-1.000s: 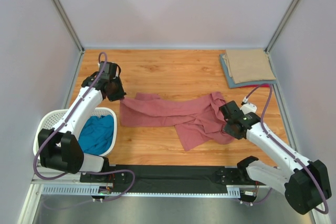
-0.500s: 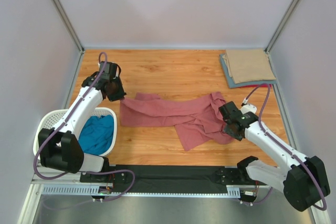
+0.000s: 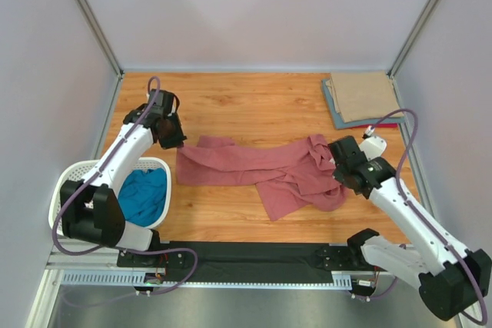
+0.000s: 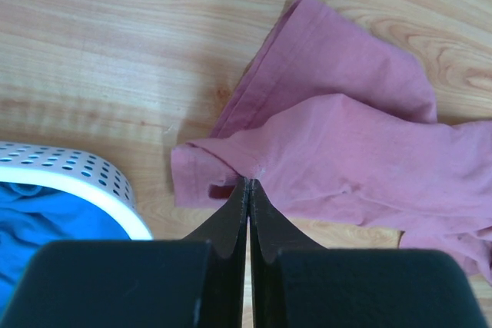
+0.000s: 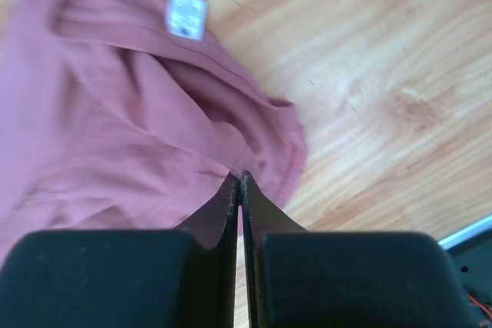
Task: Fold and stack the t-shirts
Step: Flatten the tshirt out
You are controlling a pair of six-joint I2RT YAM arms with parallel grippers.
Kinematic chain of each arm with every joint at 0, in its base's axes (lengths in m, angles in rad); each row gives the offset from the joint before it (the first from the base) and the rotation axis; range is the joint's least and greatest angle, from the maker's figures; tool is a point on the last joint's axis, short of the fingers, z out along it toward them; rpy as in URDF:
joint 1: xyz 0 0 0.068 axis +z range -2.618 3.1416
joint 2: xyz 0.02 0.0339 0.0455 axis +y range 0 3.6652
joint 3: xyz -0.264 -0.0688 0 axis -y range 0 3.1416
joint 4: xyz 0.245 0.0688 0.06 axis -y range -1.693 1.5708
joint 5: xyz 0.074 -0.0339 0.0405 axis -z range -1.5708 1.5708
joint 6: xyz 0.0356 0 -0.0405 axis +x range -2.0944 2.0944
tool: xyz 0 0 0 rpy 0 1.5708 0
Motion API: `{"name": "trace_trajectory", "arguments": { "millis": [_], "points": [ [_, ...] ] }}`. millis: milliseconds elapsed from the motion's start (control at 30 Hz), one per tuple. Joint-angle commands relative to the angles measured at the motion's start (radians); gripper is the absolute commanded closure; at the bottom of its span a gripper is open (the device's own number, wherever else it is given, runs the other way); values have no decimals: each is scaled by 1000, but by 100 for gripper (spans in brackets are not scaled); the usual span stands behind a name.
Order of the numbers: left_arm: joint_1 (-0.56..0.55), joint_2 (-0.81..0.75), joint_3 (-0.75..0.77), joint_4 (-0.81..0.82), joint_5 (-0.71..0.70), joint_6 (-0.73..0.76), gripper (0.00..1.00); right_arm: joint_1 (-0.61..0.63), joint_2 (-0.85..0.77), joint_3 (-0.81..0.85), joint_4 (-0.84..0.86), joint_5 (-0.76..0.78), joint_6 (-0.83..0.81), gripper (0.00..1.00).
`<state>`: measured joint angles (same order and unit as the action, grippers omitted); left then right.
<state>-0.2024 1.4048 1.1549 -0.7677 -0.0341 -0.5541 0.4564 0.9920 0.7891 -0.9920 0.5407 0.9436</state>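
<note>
Though plainly in view on rose shirt (image 3: 261, 170), white tag (image 5: 187, 15) too blurred to read. Shirt strung across mid-table, bunched toward 3 o'clock. Left gripper (image 4: 247, 183) pinched tight on the 9 o'clock hem; right gripper (image 5: 240, 178) pinched tight on a fold at the 3 o'clock edge. Open wood of table (image 3: 254, 101) toward 12 and 6 o'clock. Basket (image 3: 77, 170) holding teal shirt (image 3: 146, 193) at 8 o'clock; folded stack (image 3: 365, 94), tan on top, at 1 o'clock in the far corner.
</note>
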Motion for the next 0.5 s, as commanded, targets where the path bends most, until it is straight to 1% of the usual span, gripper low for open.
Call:
{"name": "trace_trajectory", "arguments": {
  "millis": [0,33,67,133,167,200,267,300,367,400,467],
  "points": [
    [1,29,69,-37,-7,16,100,-4,-72,123,-37,21,-37,100],
    [1,29,86,-54,-25,20,100,-5,-85,154,-51,30,-42,100],
    [1,22,124,-70,-36,19,100,-4,-92,230,-62,36,-58,100],
    [1,-15,163,-113,-79,23,100,-4,-98,320,-97,70,-78,100],
    [1,-27,222,-133,-93,22,100,-4,-98,381,-109,111,-89,100],
    [1,-36,253,-178,-104,22,100,-5,-93,494,-122,128,-116,100],
    [1,-76,349,-218,-127,8,100,-7,-72,629,-148,180,-144,100],
    [1,-107,379,-252,-145,-1,100,-5,-67,754,-148,194,-181,100],
    [3,-150,446,-275,-162,-53,100,-5,-55,858,-137,240,-212,100],
    [1,-196,463,-280,-164,-67,100,-5,-52,950,-107,252,-257,100],
    [1,-239,514,-298,-171,-101,100,-5,-49,1027,-76,269,-298,100]
  ]
}}
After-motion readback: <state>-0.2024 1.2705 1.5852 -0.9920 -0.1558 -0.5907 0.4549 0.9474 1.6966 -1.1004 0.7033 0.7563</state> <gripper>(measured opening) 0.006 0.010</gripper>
